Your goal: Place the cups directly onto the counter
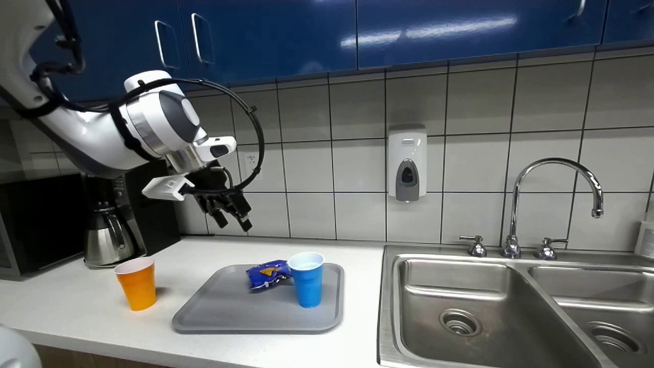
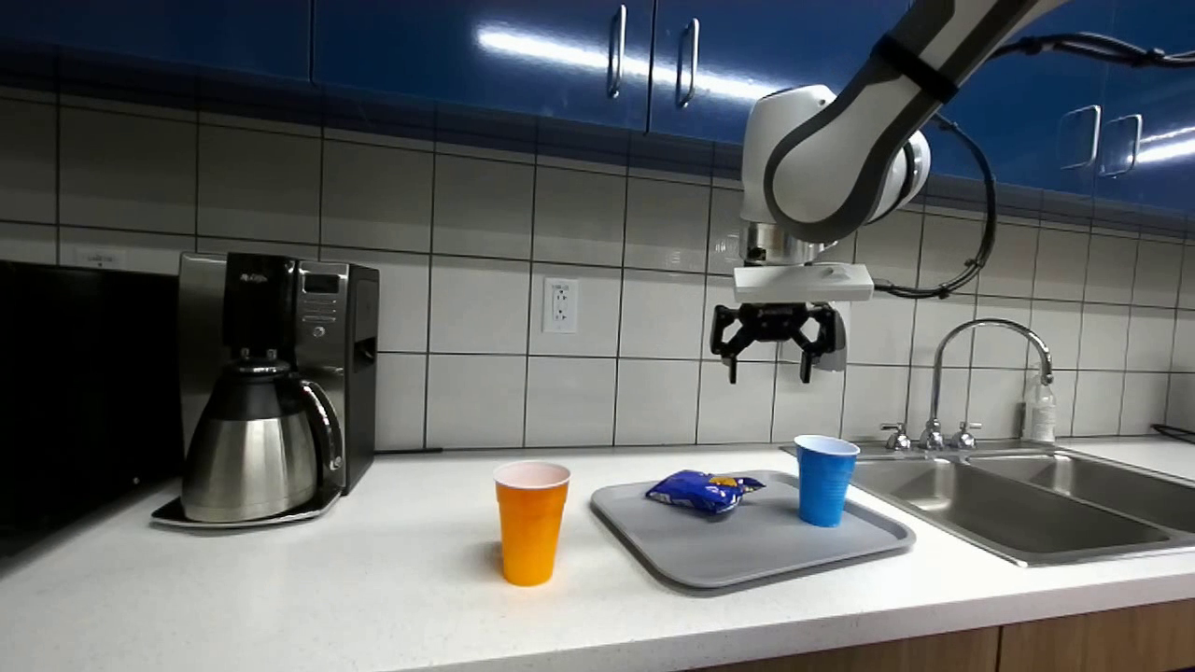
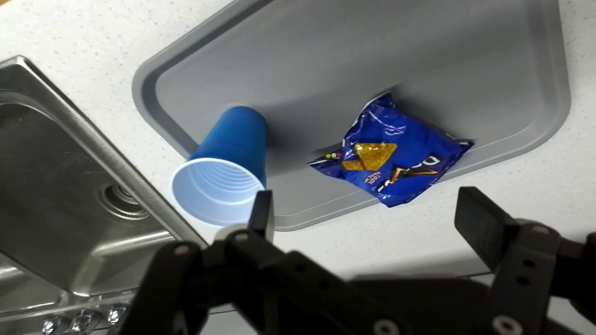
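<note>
The orange cup stands upright on the white counter, beside the tray; it also shows in an exterior view and is out of the wrist view. The blue cup stands upright on the grey tray, at the end near the sink; it also shows in an exterior view and in the wrist view. My gripper is open and empty, high above the counter behind the tray. In the wrist view its fingers are wide apart, and one fingertip overlaps the blue cup's rim in the picture.
The grey tray also holds a blue chip packet, next to the blue cup. A steel sink with a tap adjoins the tray's side. A coffee maker with a steel jug stands at the other end.
</note>
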`<state>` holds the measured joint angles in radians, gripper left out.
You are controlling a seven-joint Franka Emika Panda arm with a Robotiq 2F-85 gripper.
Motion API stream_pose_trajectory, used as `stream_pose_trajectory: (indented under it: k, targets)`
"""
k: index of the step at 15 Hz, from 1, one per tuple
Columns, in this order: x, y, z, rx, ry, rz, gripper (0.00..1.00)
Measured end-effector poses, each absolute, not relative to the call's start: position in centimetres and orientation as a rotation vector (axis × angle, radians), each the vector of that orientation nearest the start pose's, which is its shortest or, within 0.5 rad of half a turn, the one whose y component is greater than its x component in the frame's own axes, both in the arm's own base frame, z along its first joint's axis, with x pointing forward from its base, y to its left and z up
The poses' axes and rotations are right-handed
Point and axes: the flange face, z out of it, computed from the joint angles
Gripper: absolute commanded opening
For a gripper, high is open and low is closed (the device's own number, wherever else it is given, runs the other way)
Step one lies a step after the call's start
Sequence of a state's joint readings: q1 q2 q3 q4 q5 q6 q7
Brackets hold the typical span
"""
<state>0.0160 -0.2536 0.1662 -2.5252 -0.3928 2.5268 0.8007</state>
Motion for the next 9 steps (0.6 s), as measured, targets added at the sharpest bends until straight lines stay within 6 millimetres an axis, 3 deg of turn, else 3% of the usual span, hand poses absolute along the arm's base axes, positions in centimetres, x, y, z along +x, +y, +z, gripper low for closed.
stream_pose_trajectory:
  k: [5, 9]
  targets:
    - [45.7, 4.8, 38.6, -3.206, 0.636, -0.569, 1.0]
    - [46.3, 2.8, 37.4, -3.205, 0.692, -0.542, 1.0]
